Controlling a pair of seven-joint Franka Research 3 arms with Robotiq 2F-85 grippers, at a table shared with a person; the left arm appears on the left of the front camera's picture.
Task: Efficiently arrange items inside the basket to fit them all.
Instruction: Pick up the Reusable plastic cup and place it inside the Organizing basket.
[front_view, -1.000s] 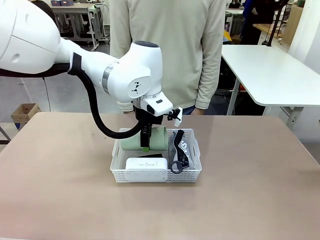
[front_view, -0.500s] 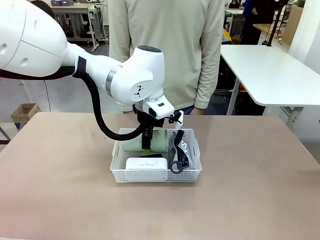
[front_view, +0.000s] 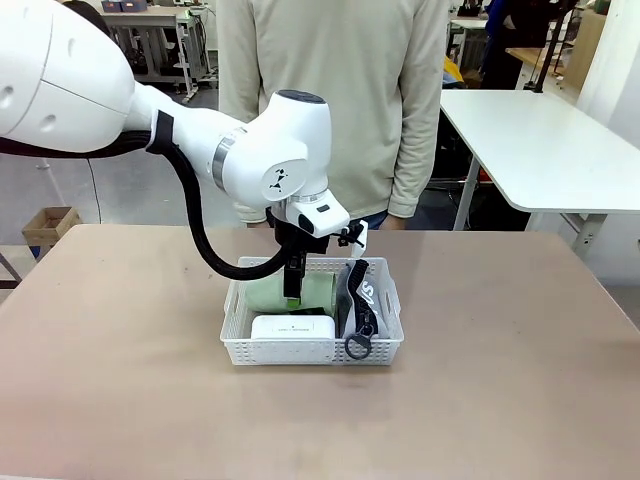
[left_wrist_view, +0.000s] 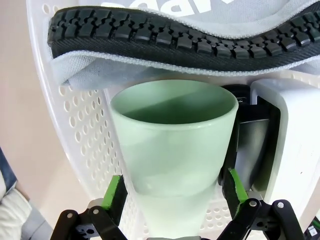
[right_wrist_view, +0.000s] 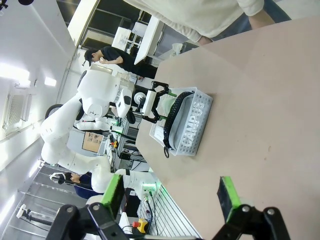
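Front view: we see the left gripper (front_view: 291, 291) over the basket (front_view: 312, 349), which holds the cup (front_view: 318, 291), white case (front_view: 292, 327) and pouch (front_view: 364, 292). Left wrist view: its fingers (left_wrist_view: 116, 191) stand apart astride the cup (left_wrist_view: 173, 138). Right wrist view: the right gripper (right_wrist_view: 171, 192) hangs open above the table (right_wrist_view: 260, 120).

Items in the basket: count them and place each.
4. Green cup at the back left, white case at the front, grey pouch along the right end, stapler between cup and case, mostly hidden.

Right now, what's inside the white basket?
The basket holds a green cup on its side, a white case and a grey pouch. A dark thing beside the cup is mostly covered.
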